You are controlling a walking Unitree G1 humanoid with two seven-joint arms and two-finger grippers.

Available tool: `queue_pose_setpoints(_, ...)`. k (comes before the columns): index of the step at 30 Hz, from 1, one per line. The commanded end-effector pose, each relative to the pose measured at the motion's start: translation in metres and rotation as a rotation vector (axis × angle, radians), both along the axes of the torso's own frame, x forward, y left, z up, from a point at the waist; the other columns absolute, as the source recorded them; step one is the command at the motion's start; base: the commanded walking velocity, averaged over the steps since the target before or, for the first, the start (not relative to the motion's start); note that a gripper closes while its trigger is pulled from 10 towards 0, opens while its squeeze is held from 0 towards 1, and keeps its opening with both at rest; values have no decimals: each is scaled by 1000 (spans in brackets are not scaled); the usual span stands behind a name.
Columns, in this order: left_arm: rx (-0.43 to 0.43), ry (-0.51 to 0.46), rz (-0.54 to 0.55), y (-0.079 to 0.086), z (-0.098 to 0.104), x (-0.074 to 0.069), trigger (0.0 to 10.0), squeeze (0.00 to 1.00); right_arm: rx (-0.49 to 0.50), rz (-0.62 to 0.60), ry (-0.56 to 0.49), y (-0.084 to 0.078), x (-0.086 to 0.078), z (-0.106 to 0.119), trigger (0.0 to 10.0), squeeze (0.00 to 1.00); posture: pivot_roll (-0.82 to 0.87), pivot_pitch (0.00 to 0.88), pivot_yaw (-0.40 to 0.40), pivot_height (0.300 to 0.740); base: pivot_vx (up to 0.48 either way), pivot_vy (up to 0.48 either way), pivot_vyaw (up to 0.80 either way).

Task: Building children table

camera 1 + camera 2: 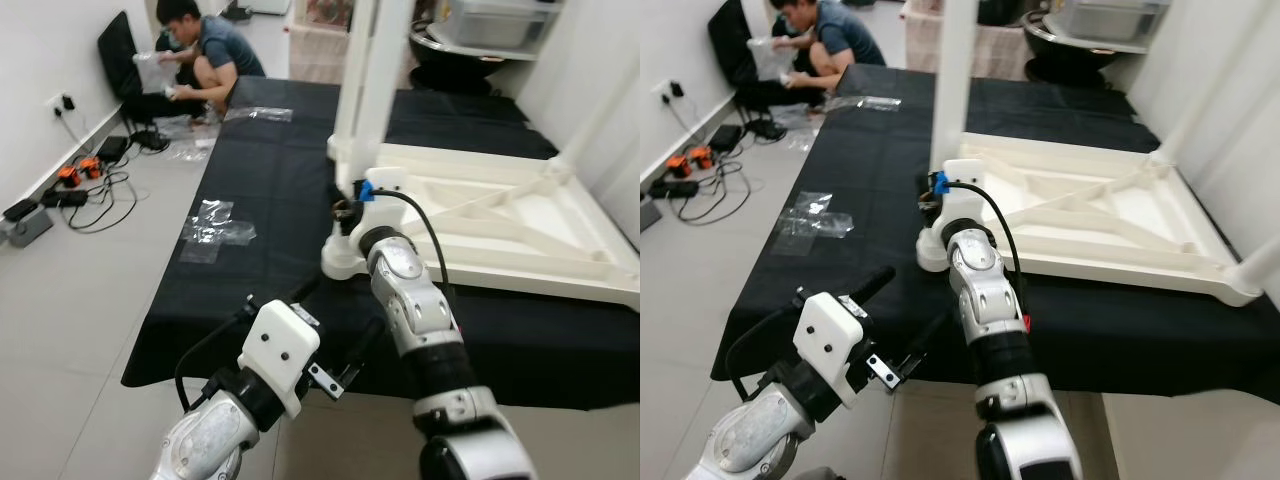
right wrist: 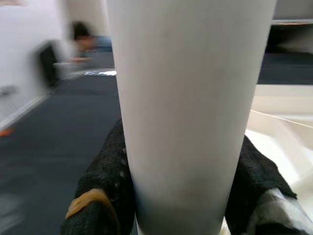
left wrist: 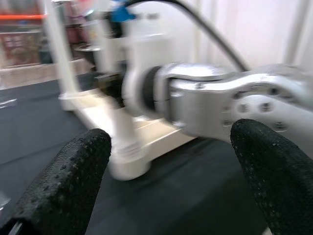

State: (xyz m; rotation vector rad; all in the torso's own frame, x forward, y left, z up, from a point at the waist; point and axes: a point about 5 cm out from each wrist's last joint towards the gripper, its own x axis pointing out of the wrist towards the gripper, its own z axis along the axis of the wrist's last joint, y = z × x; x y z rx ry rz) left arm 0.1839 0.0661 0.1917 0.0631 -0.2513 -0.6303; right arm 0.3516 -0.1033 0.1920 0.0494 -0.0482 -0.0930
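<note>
A white children's table lies upside down on a black cloth. A white table leg stands upright at its near left corner. My right gripper is shut on the base of this leg. In the right wrist view the leg sits between the black fingers. My left gripper hangs open and holds nothing, low by the cloth's front edge and nearer than the right arm. Its wrist view looks past its fingers at the right arm's wrist and the leg's foot.
A person crouches at the far left end of the cloth. Clear plastic bags lie on the cloth's left side. Cables and a power strip lie on the floor by the left wall. Other table legs stand on the right.
</note>
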Motion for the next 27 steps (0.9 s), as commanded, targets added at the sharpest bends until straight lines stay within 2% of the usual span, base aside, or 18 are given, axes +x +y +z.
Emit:
queue_pose_setpoints(1, 7, 14, 20, 1, -3, 2, 10000, 0, 27, -190, 105, -19, -9, -22, 0, 0, 89, 84, -102, 740, 0, 0, 0)
queue_pose_setpoints(4, 6, 14, 22, 1, -3, 2, 10000, 0, 45, -204, 104, -14, -12, -21, 0, 0, 87, 82, -101, 740, 0, 0, 0)
queue_pose_setpoints(5, 5, 15, 21, 1, -3, 2, 10000, 0, 90, -170, 78, -6, -11, -19, 4667, 0, 86, 82, -101, 740, 0, 0, 0)
queue_pose_setpoints(7, 5, 15, 21, 1, -3, 2, 10000, 0, 105, -154, 70, -3, -11, -18, 4667, 0, 86, 82, -101, 740, 0, 0, 0)
queue_pose_setpoints(8, 5, 16, 20, 1, -3, 2, 10000, 0, 105, -99, 49, 2, -9, -16, 10000, 0, 86, 82, -101, 740, 0, 0, 0)
queue_pose_setpoints(10, 4, 17, 20, 1, -3, 2, 10000, 0, 100, -60, 34, 6, -8, -14, 10000, 0, 86, 82, -101, 740, 0, 0, 0)
queue_pose_setpoints(11, 5, 18, 19, 1, -3, 2, 10000, 0, 95, 0, 6, 10, -8, -11, 10000, 525, 85, 82, -100, 740, 0, 0, 0)
queue_pose_setpoints(12, 5, 18, 19, 1, -3, 2, 10000, 0, 95, 0, 6, 10, -8, -11, 10000, 525, 85, 82, -100, 740, 0, 0, 0)
queue_pose_setpoints(13, 6, 18, 19, 1, -3, 2, 10000, 0, 58, 37, -27, 10, -9, -8, 10000, 1000, 88, 79, -101, 740, 0, 0, 0)
queue_pose_setpoints(16, 7, 18, 19, 1, -4, 2, 10000, 0, 5, 100, -71, 8, -7, -3, 10000, 1000, 88, 73, -99, 740, 0, 0, 0)
queue_pose_setpoints(17, 6, 19, 19, 1, -4, 1, 10000, 0, 22, 191, -67, 7, -3, -3, 10000, 0, 89, 70, -99, 740, 0, 0, 0)
queue_pose_setpoints(19, 5, 20, 19, 1, -4, 1, 10000, 0, 44, 252, -61, 7, 0, -3, 10000, 0, 89, 70, -99, 740, 0, 0, 0)
queue_pose_setpoints(21, 5, 19, 19, 1, -4, 1, 10000, 0, 56, 400, -68, 3, 5, -2, 10000, 0, 85, 69, -96, 740, 0, 0, 0)
queue_pose_setpoints(22, 5, 19, 19, 1, -4, 1, 10000, 0, 56, 400, -68, 3, 5, -2, 10000, 0, 85, 69, -96, 740, 0, 0, 0)
queue_pose_setpoints(23, 6, 18, 18, 1, -4, 1, 10000, 0, 101, 535, -62, 0, 6, -1, 10000, 0, 88, 66, -100, 740, 0, 0, 0)
queue_pose_setpoints(24, 6, 18, 18, 1, -4, 1, 10000, 0, 101, 535, -62, 0, 6, -1, 10000, 0, 88, 66, -100, 740, 0, 0, 0)
queue_pose_setpoints(26, 6, 17, 17, 1, -4, 1, 10000, 0, 138, 631, -64, -3, 6, 1, 10000, 0, 88, 66, -100, 740, 0, 0, 0)
queue_pose_setpoints(27, 4, 15, 16, 0, -3, 1, 10000, 0, 207, 850, -76, -8, 4, 7, 10000, 0, 92, 60, -101, 740, 0, 0, 0)
